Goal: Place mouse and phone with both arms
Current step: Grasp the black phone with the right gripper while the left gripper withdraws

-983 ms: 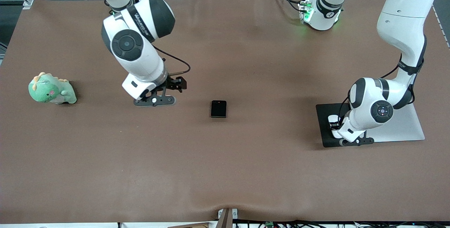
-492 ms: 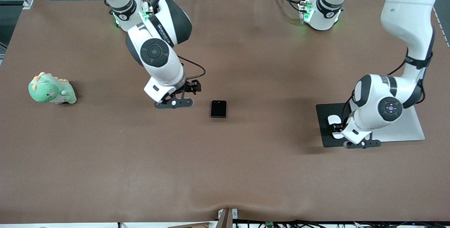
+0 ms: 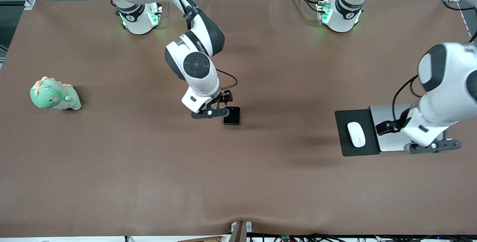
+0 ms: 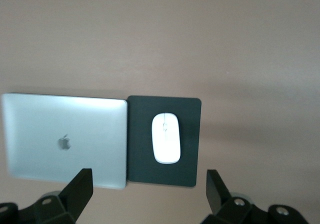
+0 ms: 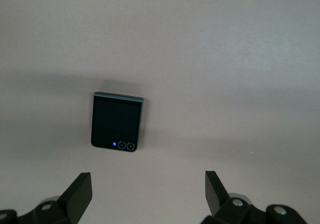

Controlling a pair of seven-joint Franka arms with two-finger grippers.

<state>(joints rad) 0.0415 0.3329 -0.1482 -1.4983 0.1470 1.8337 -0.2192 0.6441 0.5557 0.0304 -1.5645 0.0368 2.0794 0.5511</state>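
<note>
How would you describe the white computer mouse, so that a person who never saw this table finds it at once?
Start at the left arm's end of the brown table, where a closed silver laptop lies. Beside it, toward the table's middle, is a black rectangular mouse pad. The small white glossy oval mouse lies on that pad, the only white thing there.

High front camera faces both bases across the table (image 3: 238, 182); left wrist camera looks straight down on the mouse (image 4: 166, 138), right wrist camera on the phone (image 5: 116, 122), both shared with front
</note>
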